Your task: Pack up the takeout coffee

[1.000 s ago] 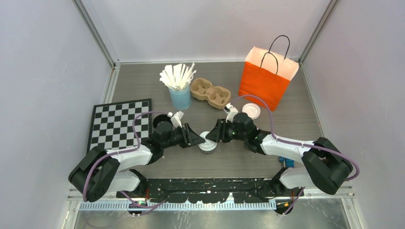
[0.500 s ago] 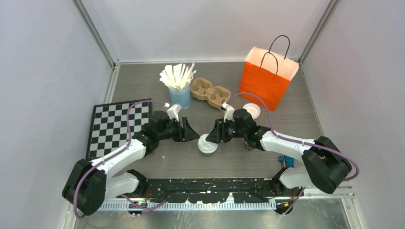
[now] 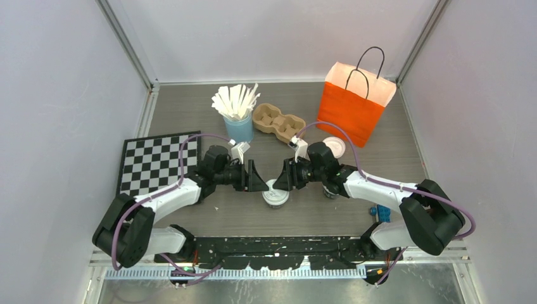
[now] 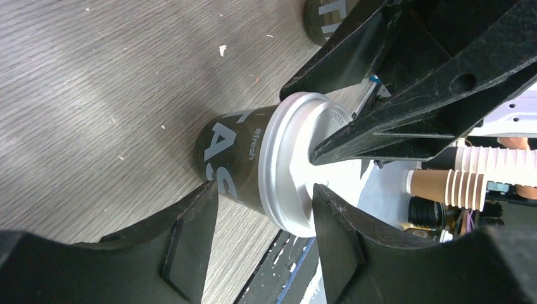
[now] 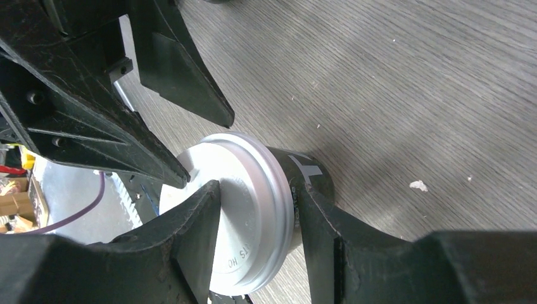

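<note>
One takeout coffee (image 3: pixel 275 197), a dark cup with a white lid, stands upright on the table between both grippers. My left gripper (image 3: pixel 261 184) is open at its left; in the left wrist view (image 4: pixel 263 188) one finger is beside the cup wall (image 4: pixel 235 158) and the other at the lid's edge. My right gripper (image 3: pixel 281 180) is open at its right; in the right wrist view (image 5: pixel 256 187) one finger lies over the lid (image 5: pixel 250 209) and the other against the wall under the rim. A second white lid (image 3: pixel 334 147) sits near the bag.
An orange paper bag (image 3: pixel 353 107) stands at the back right. A cardboard cup carrier (image 3: pixel 278 122) and a light-blue cup of white sticks (image 3: pixel 239 128) stand behind the grippers. A checkerboard (image 3: pixel 158 163) lies at the left. Another dark cup (image 3: pixel 328 190) sits partly under my right forearm.
The left jaws have widened off the cup; that gripper pulled back a little and returned beside it. The right gripper edged slightly left, toward the cup. The cup stayed put.
</note>
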Available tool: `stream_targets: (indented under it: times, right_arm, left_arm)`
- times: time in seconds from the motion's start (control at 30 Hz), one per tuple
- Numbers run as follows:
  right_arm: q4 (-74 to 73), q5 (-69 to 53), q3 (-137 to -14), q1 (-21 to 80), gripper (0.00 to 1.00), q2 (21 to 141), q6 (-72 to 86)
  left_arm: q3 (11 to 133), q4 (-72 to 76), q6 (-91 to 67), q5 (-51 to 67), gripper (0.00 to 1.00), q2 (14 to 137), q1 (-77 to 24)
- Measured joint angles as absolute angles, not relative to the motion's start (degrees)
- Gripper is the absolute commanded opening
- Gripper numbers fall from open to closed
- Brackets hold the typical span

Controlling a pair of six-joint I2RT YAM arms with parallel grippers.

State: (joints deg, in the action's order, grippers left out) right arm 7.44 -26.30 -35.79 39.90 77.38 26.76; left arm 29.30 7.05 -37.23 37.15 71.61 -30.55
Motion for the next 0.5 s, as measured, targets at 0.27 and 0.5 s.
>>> stream_targets:
  times: [0.27,0.5]
  right_arm:
    - [7.5,-26.3,-35.8,39.9,0.52,77.4,26.4]
    - [7.1,-26.0,-36.1,39.9,0.56,77.4,26.5]
  left_arm:
    - [29.6,10.0,-38.1,39.9,0.56,75.0,-30.6]
    - [31.8,6.6,-36.9,37.9,0.43,75.1,-32.0]
